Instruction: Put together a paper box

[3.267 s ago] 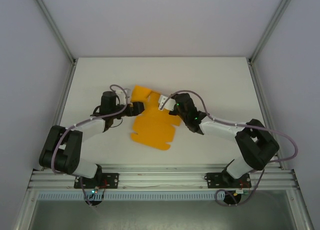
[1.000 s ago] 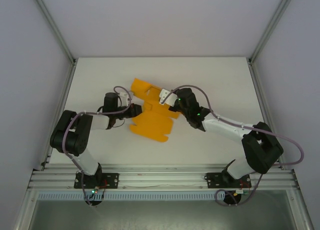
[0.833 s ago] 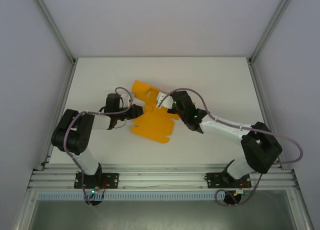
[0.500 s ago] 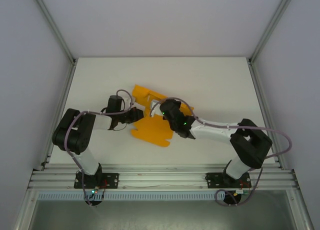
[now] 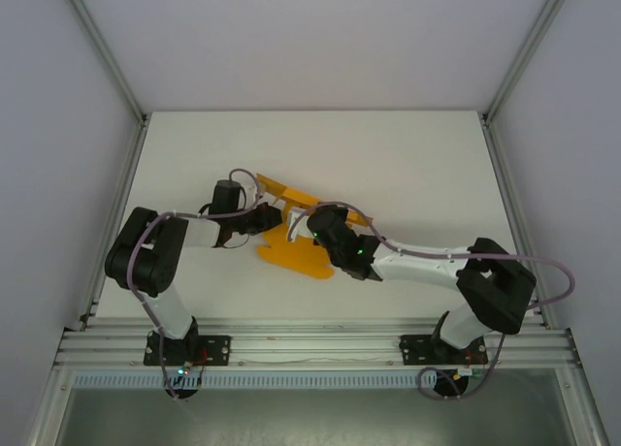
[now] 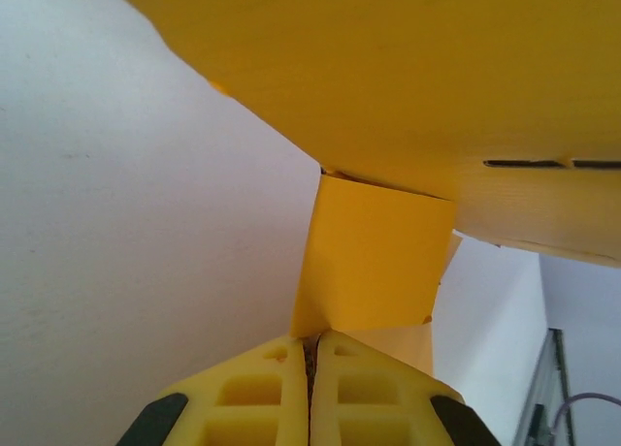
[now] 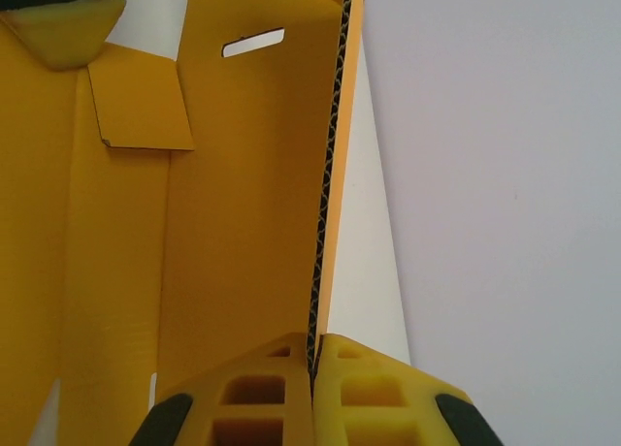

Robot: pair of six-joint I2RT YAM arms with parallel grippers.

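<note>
Now, Sam, start wide for me: the white table (image 5: 417,165) carries one thing, the paper box (image 5: 291,255), sitting mid-table, part flat, part lifted.

Yes, Kim, and I'd call it a sheet halfway to a box. The base lies on the table while a far panel (image 5: 291,191) stands tilted up, because it's gripped from either side.

Take the right end effector (image 7: 312,344).

Pressed together on the bare edge of a side wall (image 7: 325,204), and you can see the card's fluting running right down into the grip. That hold looks meant to stand the wall upright.

And the left end effector (image 6: 312,341)?

Also pinched tight, on a small square flap (image 6: 374,247) hanging under the big panel. My guess is it steadies the flap so it can tuck inward.

Smallest detail?

The narrow slots (image 6: 524,163) cut in that panel. Tabs probably lock in there, so lining them up is what matters next.
</note>
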